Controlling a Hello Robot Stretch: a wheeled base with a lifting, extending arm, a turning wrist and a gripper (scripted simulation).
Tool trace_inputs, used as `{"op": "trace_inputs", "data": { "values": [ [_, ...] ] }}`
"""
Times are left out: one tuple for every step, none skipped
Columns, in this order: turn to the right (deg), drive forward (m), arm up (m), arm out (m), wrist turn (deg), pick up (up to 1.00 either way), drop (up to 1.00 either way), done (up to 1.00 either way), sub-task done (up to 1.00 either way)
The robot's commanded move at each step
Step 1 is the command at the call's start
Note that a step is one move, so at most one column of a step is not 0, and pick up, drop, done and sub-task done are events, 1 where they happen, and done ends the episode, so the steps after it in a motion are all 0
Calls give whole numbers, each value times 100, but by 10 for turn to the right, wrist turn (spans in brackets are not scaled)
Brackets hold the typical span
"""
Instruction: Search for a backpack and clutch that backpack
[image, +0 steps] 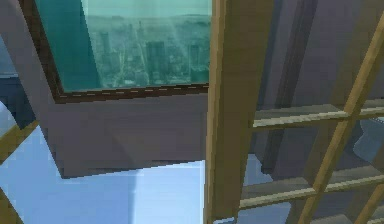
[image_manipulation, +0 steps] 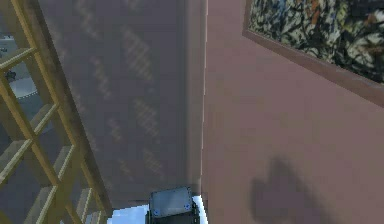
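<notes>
At the arm side view's bottom edge, just left of the middle, sits the dark end of my arm with white patches beside it, which I take for the gripper (image_manipulation: 172, 204). Its far end cannot be made out, so I cannot tell whether it holds anything. It stands close to the corner where a purple-grey wall (image_manipulation: 130, 90) meets a pinkish wall (image_manipulation: 290, 130).
A wooden lattice frame (image: 240, 110) rises at the forward view's right and shows again as a wooden frame (image_manipulation: 40, 130) at the arm side view's left. A dark-framed window (image: 130, 50) with a city view is ahead, pale floor (image: 120, 195) below it. A painting (image_manipulation: 325, 30) hangs on the pinkish wall.
</notes>
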Motion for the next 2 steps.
{"op": "trace_inputs", "data": {
  "values": [
    [0,0,0,28,0,0,0,0,0],
    [0,0,0,0,450,0,0,0,0]
  ]
}}
